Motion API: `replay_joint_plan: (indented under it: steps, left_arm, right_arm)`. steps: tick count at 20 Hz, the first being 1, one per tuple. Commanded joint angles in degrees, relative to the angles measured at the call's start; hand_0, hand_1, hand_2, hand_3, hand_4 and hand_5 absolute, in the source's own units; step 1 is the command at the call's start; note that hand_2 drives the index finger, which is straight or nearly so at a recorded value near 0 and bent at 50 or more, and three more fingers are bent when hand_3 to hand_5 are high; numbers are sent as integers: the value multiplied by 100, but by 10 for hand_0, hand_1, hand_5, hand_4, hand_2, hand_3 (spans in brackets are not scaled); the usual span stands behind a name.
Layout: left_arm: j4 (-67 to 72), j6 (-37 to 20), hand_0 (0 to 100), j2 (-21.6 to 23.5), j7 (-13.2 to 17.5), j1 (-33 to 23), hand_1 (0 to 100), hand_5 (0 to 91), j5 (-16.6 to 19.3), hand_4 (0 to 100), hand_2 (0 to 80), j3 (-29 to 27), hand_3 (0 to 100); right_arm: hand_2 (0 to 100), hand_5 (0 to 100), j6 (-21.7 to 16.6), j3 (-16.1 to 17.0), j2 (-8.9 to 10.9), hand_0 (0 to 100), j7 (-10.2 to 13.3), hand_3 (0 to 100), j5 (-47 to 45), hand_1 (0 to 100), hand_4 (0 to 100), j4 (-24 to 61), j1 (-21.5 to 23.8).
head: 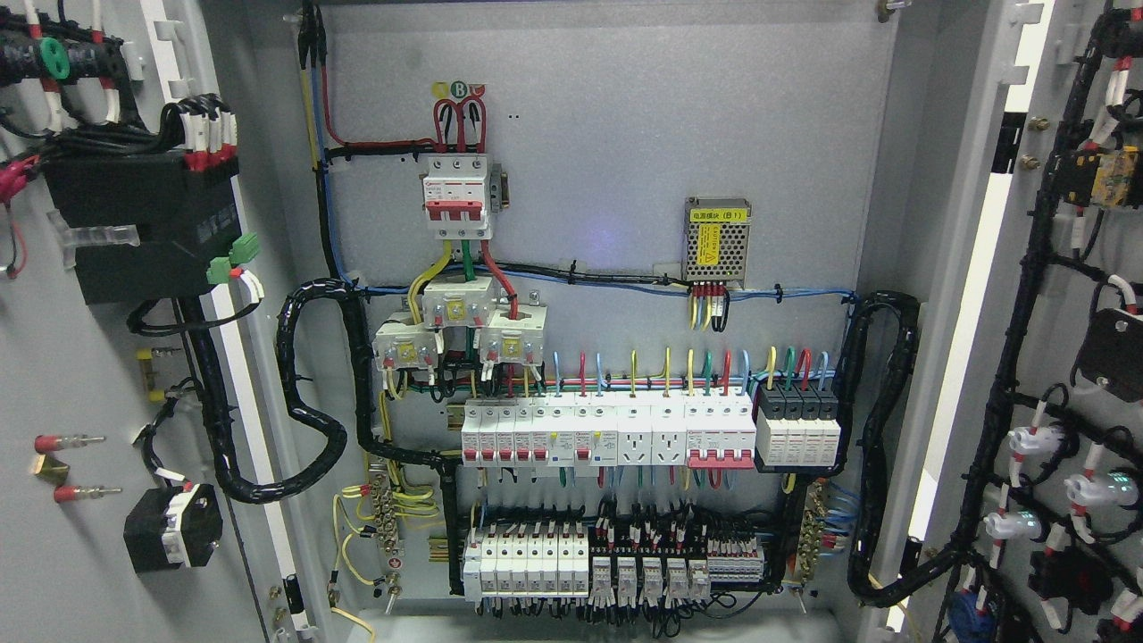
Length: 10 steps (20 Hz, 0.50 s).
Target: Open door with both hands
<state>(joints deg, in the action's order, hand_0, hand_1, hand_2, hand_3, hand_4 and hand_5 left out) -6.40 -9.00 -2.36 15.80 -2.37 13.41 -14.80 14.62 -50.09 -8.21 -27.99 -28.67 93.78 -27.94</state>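
Both doors of a grey electrical cabinet stand swung wide. The left door (80, 375) shows its inner face at the picture's left, carrying a black box, wiring and terminals. The right door (1045, 339) shows its inner face at the right, with black cable looms and several indicator lamps. Between them the cabinet's back panel (589, 143) is fully exposed. Neither of my hands nor any arm shows in the head view.
On the back panel sit a red-and-white main breaker (457, 196), a meshed power supply (717, 239), a row of breakers (607, 433) and lower relays (616, 563). Thick black cable conduits (308, 420) loop from the panel to each door.
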Motion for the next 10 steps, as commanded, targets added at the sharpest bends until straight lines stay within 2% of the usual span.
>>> replay_joint_plan:
  steps: [1, 6, 7, 10]
  left_arm:
    - [-764, -58, 0, -72, -7, -201, 0, 0, -23, 31, 0, 214, 0]
    - [-1827, -58, 0, -133, 72, -658, 0, 0, -128, 31, 0, 459, 0]
    - [-2047, -58, 0, -142, 72, -772, 0, 0, -233, 31, 0, 626, 0]
    - [-2759, -32, 0, -81, 63, -1019, 0, 0, -961, 30, 0, 1415, 0]
  right_arm:
    - [0, 0, -3, -71, -40, 107, -22, 0, 28, 0, 0, 0, -9]
    - [0, 0, -3, -63, -40, 107, -22, 0, 28, 0, 0, 0, -9]
    - [0, 0, -3, -62, -40, 107, -22, 0, 28, 0, 0, -9, -9]
    - [0, 0, -3, 8, -40, 107, -22, 0, 37, 0, 0, -62, -9]
